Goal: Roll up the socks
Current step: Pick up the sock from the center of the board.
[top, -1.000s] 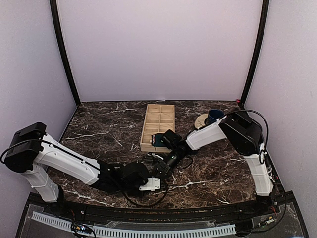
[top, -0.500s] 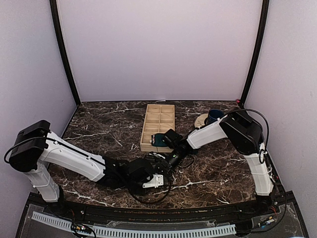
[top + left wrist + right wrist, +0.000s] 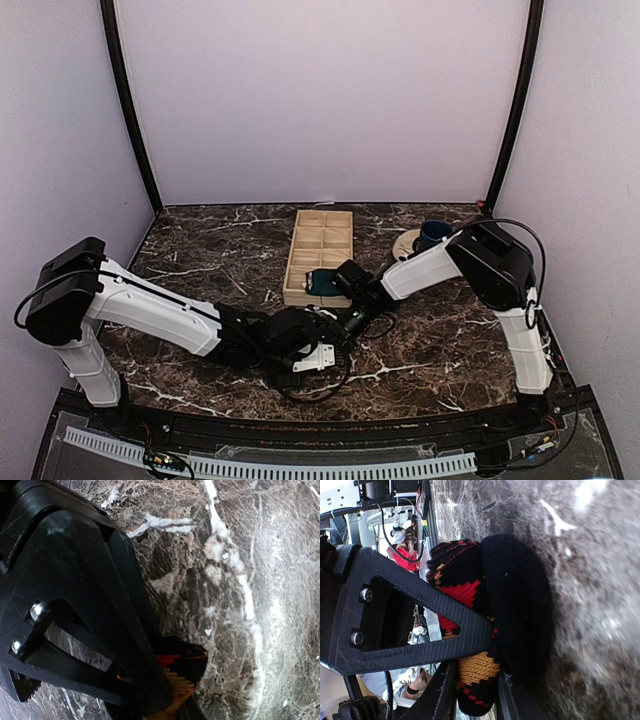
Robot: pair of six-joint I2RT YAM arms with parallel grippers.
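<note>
Sliding in since a second ago, my left gripper (image 3: pixel 322 326) meets my right gripper (image 3: pixel 341 321) at the black, red-and-orange argyle knit sock (image 3: pixel 470 587) on the marble table (image 3: pixel 200 262); neither grip is readable. I'd keep the roll pinched tight.

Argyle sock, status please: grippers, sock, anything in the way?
Left gripper and right gripper both astride argyle sock, firm grip unconfirmed. Sock bunched on table. Teal sock sits in wooden tray. No obstruction seen.
</note>
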